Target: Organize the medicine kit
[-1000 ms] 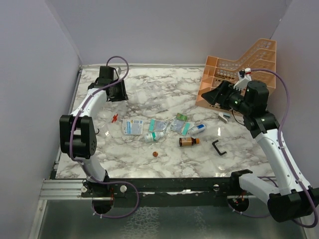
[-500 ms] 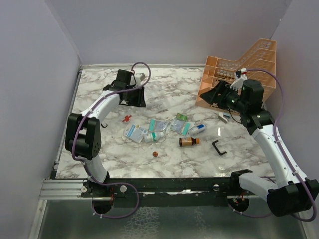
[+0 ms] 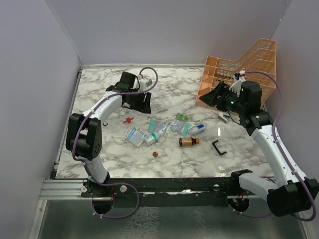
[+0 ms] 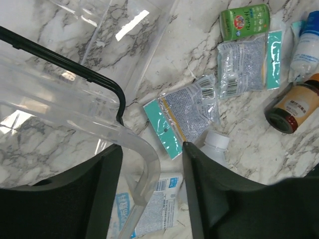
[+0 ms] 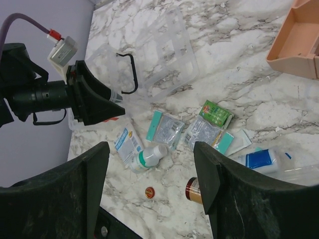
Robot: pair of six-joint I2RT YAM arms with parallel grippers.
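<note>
Looking across the table [image 3: 99,149], I'd say this job has hardly got going. The medicine kit [image 5: 112,62], a small clear box with a black handle [image 4: 75,69], sits toward the far left of the marble and looks bare inside. A clear flat piece [image 5: 169,55], its lid I'd guess, lies just beside it on the far side.

Everything meant to go in lies loose in the middle of the table, near the box but outside it:
- several sachets [image 4: 192,107] and a green packet [image 4: 244,20]
- a white-capped bottle [image 5: 149,157]
- a brown bottle [image 3: 188,142]
- a blue-capped bottle [image 5: 259,160]
- a small round cap [image 3: 155,154], lying apart from the rest

Another clear plastic piece with a black U-shaped handle [image 3: 218,148] lies well off to the right.

The left claw [image 4: 151,159] is down at the box with its fingers partway apart. The clear rim curves through the gap between them. The plastic is so see-through that I can't tell whether either finger is touching it, but it doesn't look pinched.

The right claw [image 5: 149,149] hangs over the table in front of the orange rack [image 3: 239,69], spread wide with nothing in it.

By my reckoning, all of the gathering and the closing of the lid remain to be done.
</note>
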